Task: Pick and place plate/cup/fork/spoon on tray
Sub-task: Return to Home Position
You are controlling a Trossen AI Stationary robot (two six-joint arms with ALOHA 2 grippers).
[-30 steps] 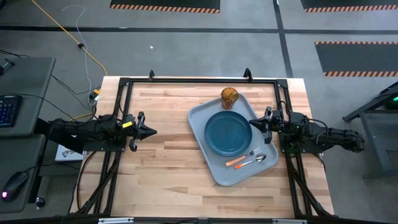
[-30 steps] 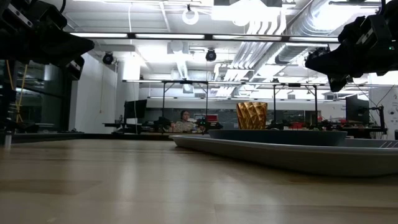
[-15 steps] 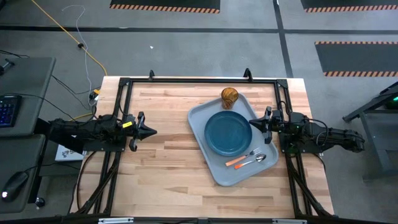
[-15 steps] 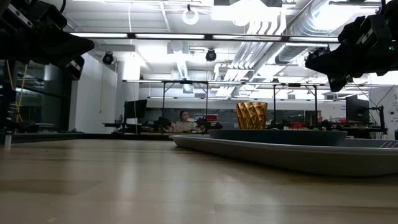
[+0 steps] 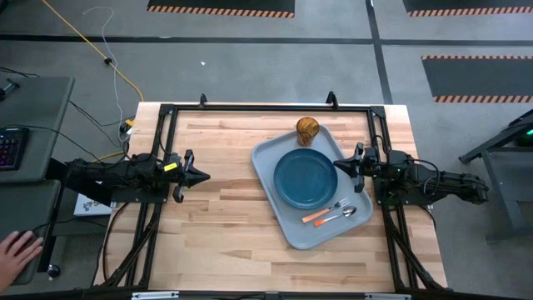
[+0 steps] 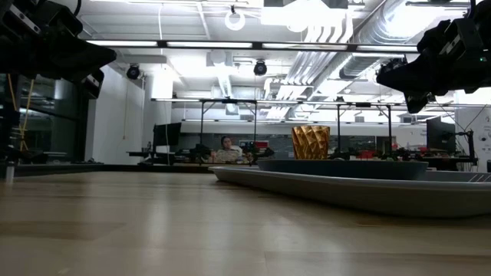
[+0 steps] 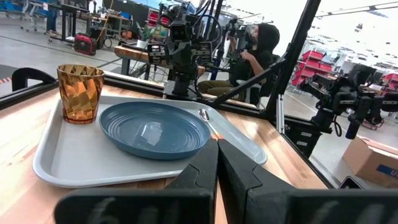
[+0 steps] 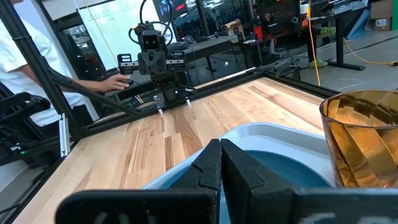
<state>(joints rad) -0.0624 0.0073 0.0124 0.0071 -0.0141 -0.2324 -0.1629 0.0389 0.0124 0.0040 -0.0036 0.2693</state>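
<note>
Tray (image 5: 263, 163): smooth plastic rectangle; round plate (image 5: 306, 178), faceted cup (image 5: 307, 129).

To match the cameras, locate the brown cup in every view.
High view: cup at top corner of tray, beside plate.
Low view: cup right of centre, behind plate.
Left wrist view: cup on tray beside plate.
Right wrist view: cup close, partly cropped, beside plate.
Shared landmark: plate.

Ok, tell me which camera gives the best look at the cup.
The left wrist view: the cup stands whole and close on the tray beside the plate. The high view shows only its top, the low view its side from afar, the right wrist view a cropped part.
</note>
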